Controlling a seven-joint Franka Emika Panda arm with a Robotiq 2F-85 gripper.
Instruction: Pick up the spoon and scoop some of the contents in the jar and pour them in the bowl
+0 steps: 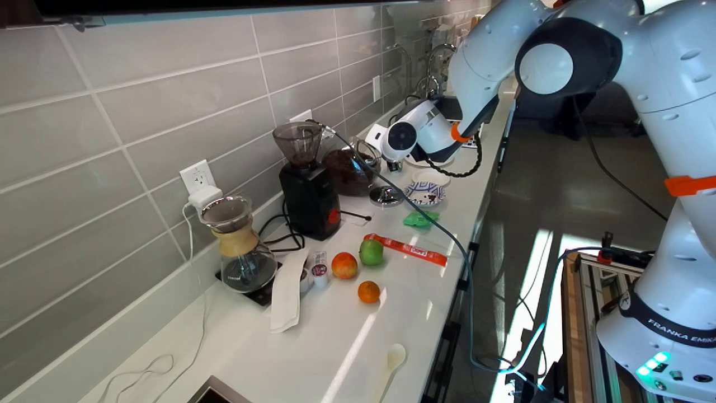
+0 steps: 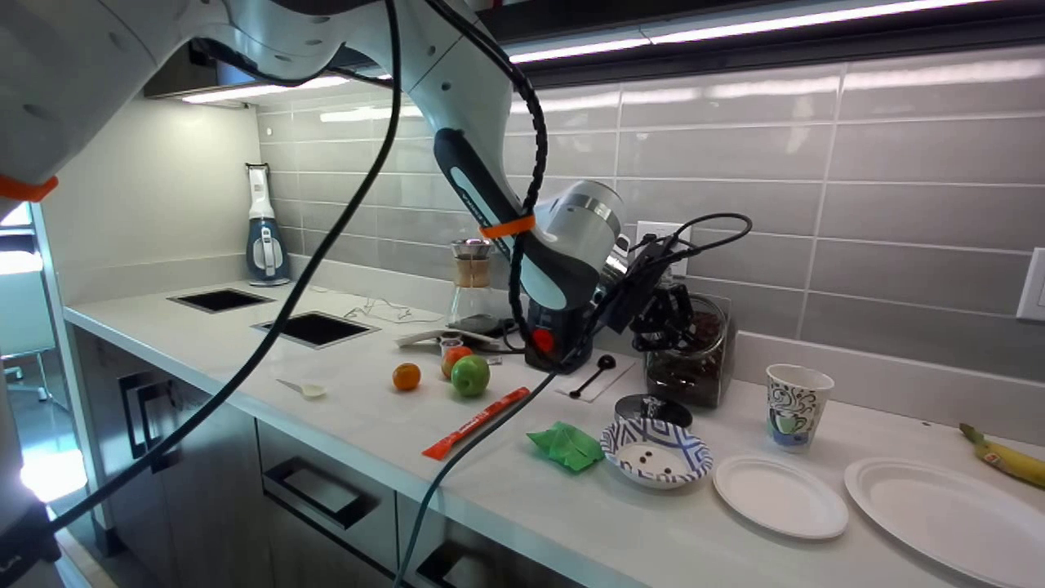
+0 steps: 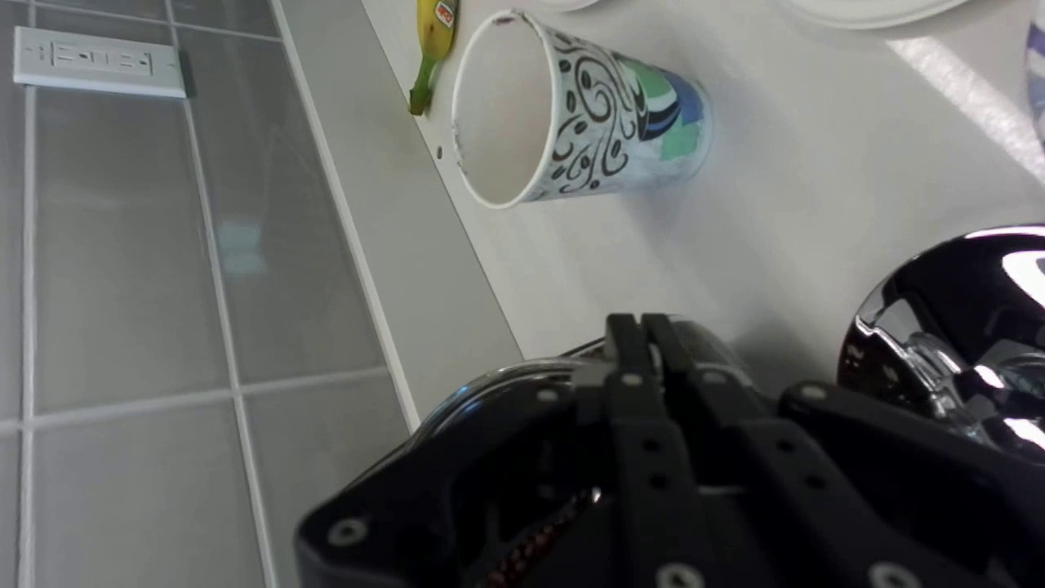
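My gripper (image 3: pixel 641 320) is shut and empty, with only a thin gap between its fingertips. In an exterior view the gripper (image 2: pixel 663 320) is just in front of and above the glass jar (image 2: pixel 690 376) of dark beans; whether they touch I cannot tell. The jar's rim (image 3: pixel 490 380) shows behind the fingers in the wrist view. A black spoon (image 2: pixel 590 379) lies on a white napkin; it also shows in an exterior view (image 1: pixel 356 216). The bowl (image 2: pixel 692 459) is white with a blue pattern and holds several dark beans; its edge shows in the wrist view (image 3: pixel 1038 69).
The shiny lid (image 3: pixel 955 343) lies by the jar. A black grinder (image 1: pixel 309 196) stands beside it. A paper cup (image 2: pixel 796 408), white plates (image 2: pixel 781 496), green packet (image 2: pixel 567 446), red packet (image 2: pixel 476 422), fruit (image 2: pixel 470 376) and a pale spoon (image 1: pixel 393 364) are on the counter.
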